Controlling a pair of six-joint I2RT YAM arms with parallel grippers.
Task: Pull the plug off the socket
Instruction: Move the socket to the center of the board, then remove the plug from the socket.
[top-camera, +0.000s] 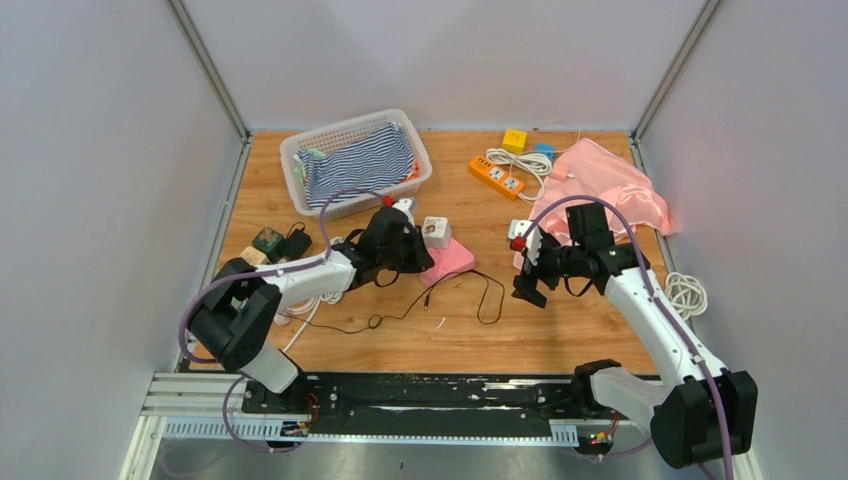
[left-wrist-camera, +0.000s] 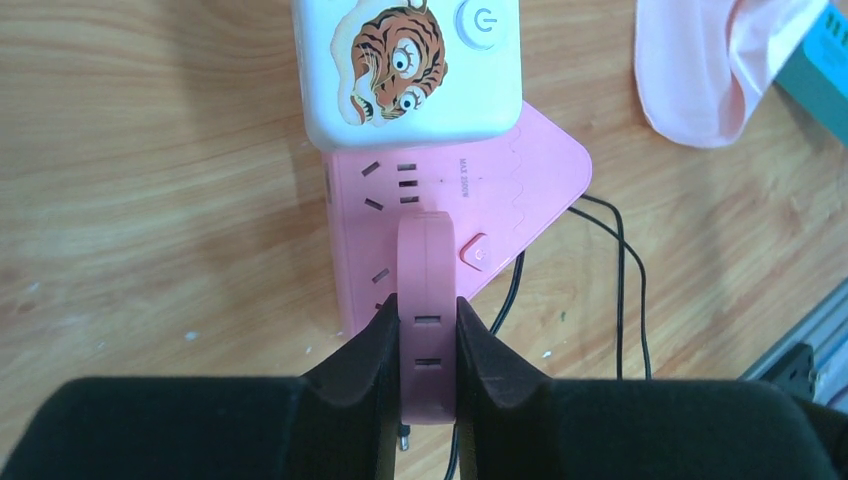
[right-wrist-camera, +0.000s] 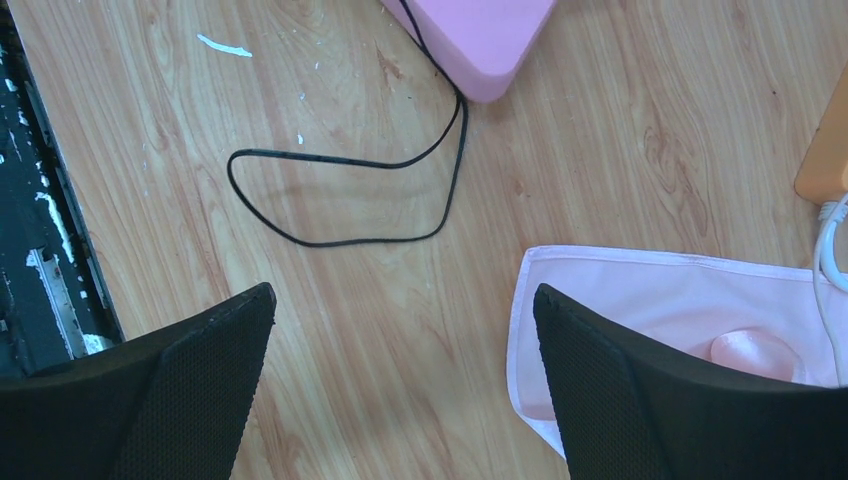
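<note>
The left gripper (left-wrist-camera: 428, 312) is pinching the pink plug (left-wrist-camera: 428, 250) by its flat sides, jaws closed snug on it, directly over the pink strip (left-wrist-camera: 530, 170), which is lying centre-left on the table (left-wrist-camera: 150, 200). A white tiger adapter (left-wrist-camera: 410, 60) is sitting in the strip's far end. No metal pin is showing at the plug's near end, so whether every pin is clear I cannot tell. To do this well, the arm should be pulling straight along the pins, away from the strip's face and without twisting, since a sideways tug is likely dragging the light strip along. The black cord (left-wrist-camera: 622, 270) is trailing beside the strip and may be snagging, so a slow lift is safer. The right gripper (right-wrist-camera: 402, 295) is hanging wide open and empty beside the pink cloth (right-wrist-camera: 640, 290); pressing it on the strip would be steadying the pull
</note>
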